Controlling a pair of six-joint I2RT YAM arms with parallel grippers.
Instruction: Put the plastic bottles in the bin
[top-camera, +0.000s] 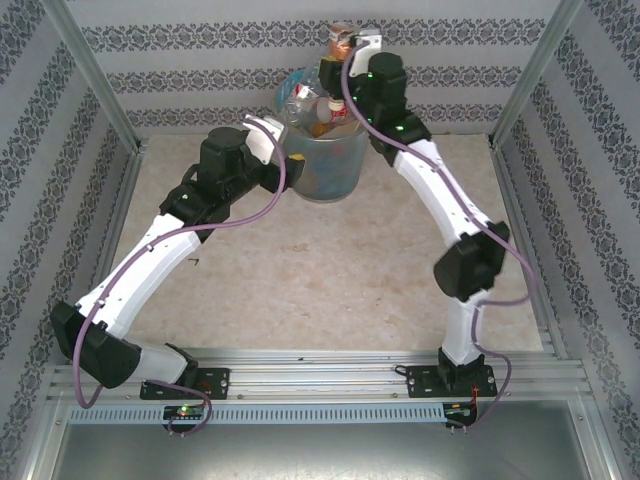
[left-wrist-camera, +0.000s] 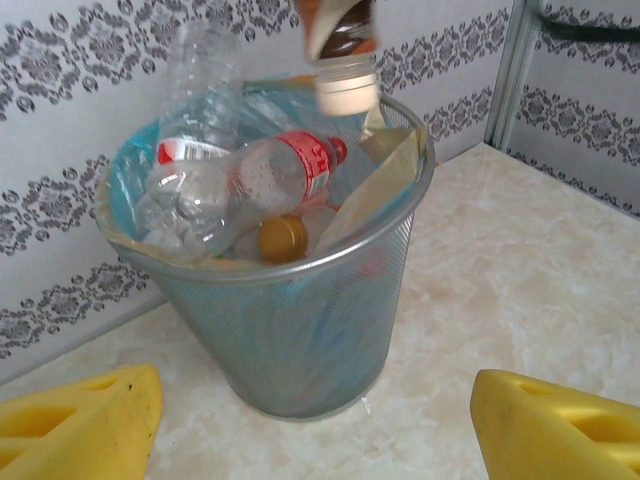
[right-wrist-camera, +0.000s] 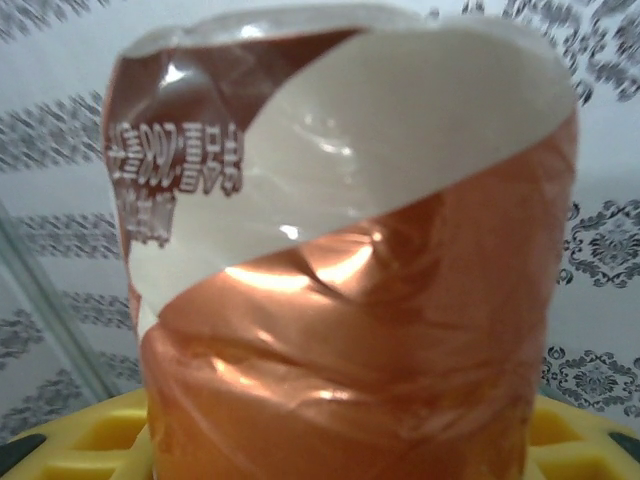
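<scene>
The bin (top-camera: 330, 170) is a grey mesh wastebasket with a light blue liner, standing at the back of the table. Several plastic bottles are heaped in it, among them a red-labelled one (left-wrist-camera: 290, 168), a clear crumpled one (left-wrist-camera: 200, 85) and a brown cap (left-wrist-camera: 283, 238). My right gripper (top-camera: 352, 48) is shut on a brown-and-white labelled bottle (right-wrist-camera: 340, 300) held above the bin's far rim; its pale cap (left-wrist-camera: 346, 90) points down. My left gripper (left-wrist-camera: 315, 440) is open and empty, raised in front of the bin (left-wrist-camera: 290, 330), its yellow fingers (left-wrist-camera: 85, 420) wide apart.
Patterned walls close in the back and both sides, and a metal post (left-wrist-camera: 510, 75) stands at the back right corner. The marble-look tabletop (top-camera: 330, 280) spreads between the bin and the arm bases. An aluminium rail (top-camera: 320, 365) runs along the near edge.
</scene>
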